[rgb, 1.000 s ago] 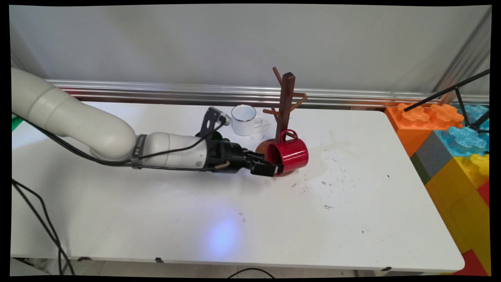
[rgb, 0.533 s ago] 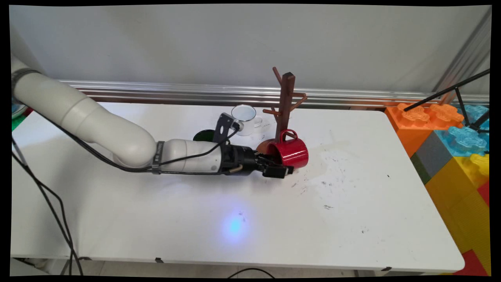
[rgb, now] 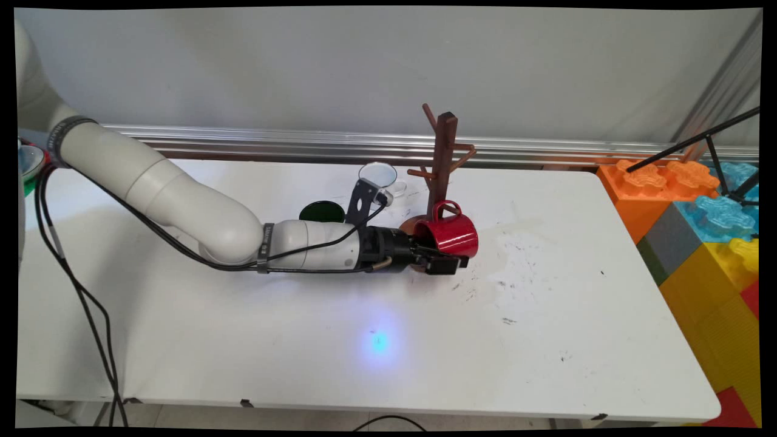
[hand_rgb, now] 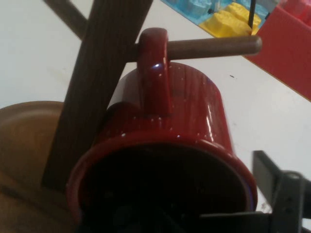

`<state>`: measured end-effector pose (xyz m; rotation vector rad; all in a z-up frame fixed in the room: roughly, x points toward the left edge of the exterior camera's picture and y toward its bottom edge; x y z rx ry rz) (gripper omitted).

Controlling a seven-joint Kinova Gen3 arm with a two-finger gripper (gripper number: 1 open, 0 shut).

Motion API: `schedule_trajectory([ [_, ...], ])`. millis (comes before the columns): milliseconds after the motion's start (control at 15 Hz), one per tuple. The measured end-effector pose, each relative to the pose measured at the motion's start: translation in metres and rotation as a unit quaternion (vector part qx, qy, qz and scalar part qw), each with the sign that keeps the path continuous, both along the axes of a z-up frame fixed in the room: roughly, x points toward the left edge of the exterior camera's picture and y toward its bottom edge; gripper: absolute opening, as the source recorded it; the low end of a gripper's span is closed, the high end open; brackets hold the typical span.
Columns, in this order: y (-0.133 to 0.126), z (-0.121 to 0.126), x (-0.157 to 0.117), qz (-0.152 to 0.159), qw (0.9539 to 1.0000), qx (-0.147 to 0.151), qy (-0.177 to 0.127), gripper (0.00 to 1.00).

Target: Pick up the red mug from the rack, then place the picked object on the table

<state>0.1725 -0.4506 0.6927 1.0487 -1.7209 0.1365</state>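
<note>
Gripper [rgb: 448, 262] is part open, lying nearly level just above the table [rgb: 546, 315] and pointing right. It straddles the lower wall of the red mug [rgb: 452, 235]. The hand view shows 1 finger [hand_rgb: 284, 199] outside the rim on the right. The other goes into the dark of the mug's mouth, tip hidden. Can't tell whether the pads actually press the wall.

The red mug hangs by its handle on a low peg [hand_rgb: 214, 47] of the brown wooden mug tree [rgb: 444, 158]. It's tilted, mouth facing the gripper and down-left, bottom end to the right. The handle loop sits up against the post, with the peg poking out past it. The mug's body is over the tree's round base [rgb: 408, 227]; contact with the base can't be made out.

The tree stands upright, mid-table toward the far edge, and its other pegs are bare.

- 1 white enamel mug [rgb: 379, 175] sits just left of the tree, behind the wrist bracket and partly hidden by it.
- 1 dark green mug stands on the table behind the forearm.
- Big coloured building blocks [rgb: 710, 243] are stacked off the table's right end.
- A metal rail [rgb: 273, 142] runs along the wall behind.
</note>
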Motion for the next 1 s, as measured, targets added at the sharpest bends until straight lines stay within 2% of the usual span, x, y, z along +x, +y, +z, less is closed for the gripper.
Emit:
schedule_trajectory([
  [400,-0.001,0.0,-0.006,-0.015,0.9999,-0.006,0.0,0.0],
  [1000,0.006,0.015,-0.008,-0.037,0.9991,-0.015,0.01,0.0],
])
